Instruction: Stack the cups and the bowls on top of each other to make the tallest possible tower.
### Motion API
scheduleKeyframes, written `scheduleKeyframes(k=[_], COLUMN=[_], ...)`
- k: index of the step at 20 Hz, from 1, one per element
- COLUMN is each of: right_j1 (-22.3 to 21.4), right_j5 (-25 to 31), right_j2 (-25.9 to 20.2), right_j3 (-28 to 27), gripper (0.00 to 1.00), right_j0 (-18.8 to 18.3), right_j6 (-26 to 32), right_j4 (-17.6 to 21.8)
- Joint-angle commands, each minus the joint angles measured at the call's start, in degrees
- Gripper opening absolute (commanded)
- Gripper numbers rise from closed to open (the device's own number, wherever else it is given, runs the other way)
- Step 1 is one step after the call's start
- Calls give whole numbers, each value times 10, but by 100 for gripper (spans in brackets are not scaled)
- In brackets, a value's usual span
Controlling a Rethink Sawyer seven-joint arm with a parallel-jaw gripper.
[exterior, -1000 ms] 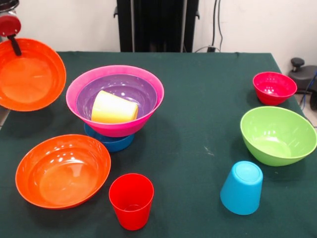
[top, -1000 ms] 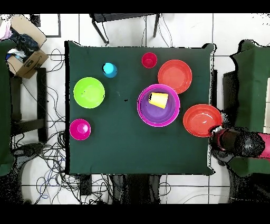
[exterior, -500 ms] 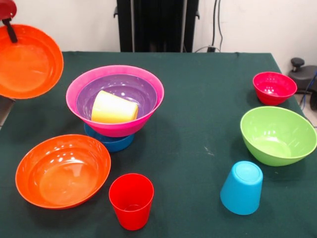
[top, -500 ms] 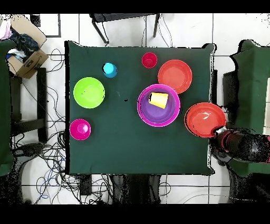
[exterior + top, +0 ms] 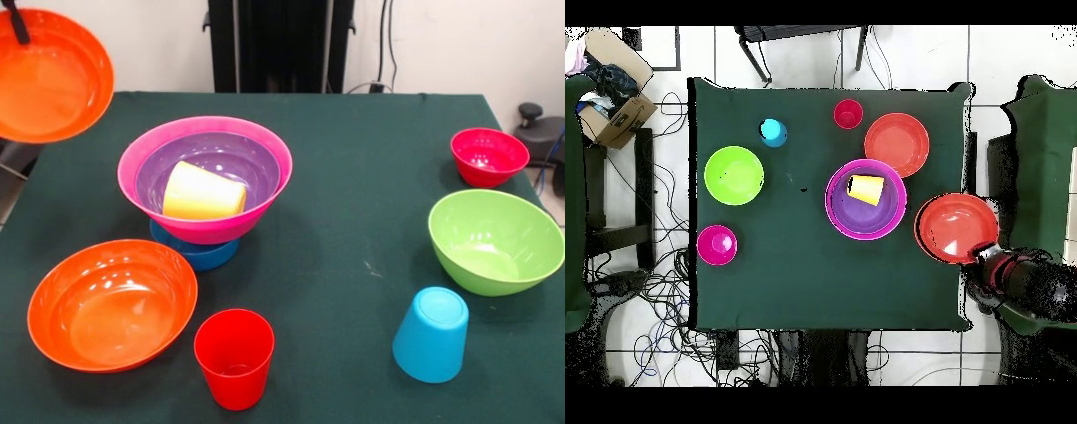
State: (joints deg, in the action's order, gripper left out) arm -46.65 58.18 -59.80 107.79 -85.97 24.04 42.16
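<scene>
My gripper (image 5: 16, 25) is shut on the rim of a large orange bowl (image 5: 53, 84) and holds it tilted in the air at the table's left edge; overhead, the gripper (image 5: 987, 254) and that bowl (image 5: 955, 228) overhang the table's right side. A magenta bowl (image 5: 205, 228) holds a purple bowl (image 5: 256, 168) with a yellow cup (image 5: 201, 194) lying on its side in it, all resting on a small blue bowl (image 5: 199, 254). The second orange bowl (image 5: 110, 305) and an upright red cup (image 5: 234, 358) stand at the front left. A light blue cup (image 5: 431, 334) stands upside down.
A lime green bowl (image 5: 494, 240) and a small crimson bowl (image 5: 488, 156) stand at the right of the green table (image 5: 353, 159). Beyond the table's edges are a cardboard box (image 5: 610, 105), floor cables (image 5: 655, 290) and a black stool (image 5: 538, 128).
The held orange bowl has risen steadily with the gripper and drifted a little outward past the table's edge. Everything on the table has stayed put.
</scene>
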Motion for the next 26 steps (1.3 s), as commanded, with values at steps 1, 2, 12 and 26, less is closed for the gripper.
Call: scheduleKeyframes(k=[1, 2, 12, 26], right_j1=[-14, -9, 40, 55], right_j5=[0, -4, -62, -140], right_j2=[-70, -73, -111, -148], right_j3=[52, 52, 69, 105], gripper=[0, 0, 0, 0], right_j0=[2, 1, 10, 42], right_j6=[76, 73, 13, -64], right_j4=[-28, -27, -41, -68])
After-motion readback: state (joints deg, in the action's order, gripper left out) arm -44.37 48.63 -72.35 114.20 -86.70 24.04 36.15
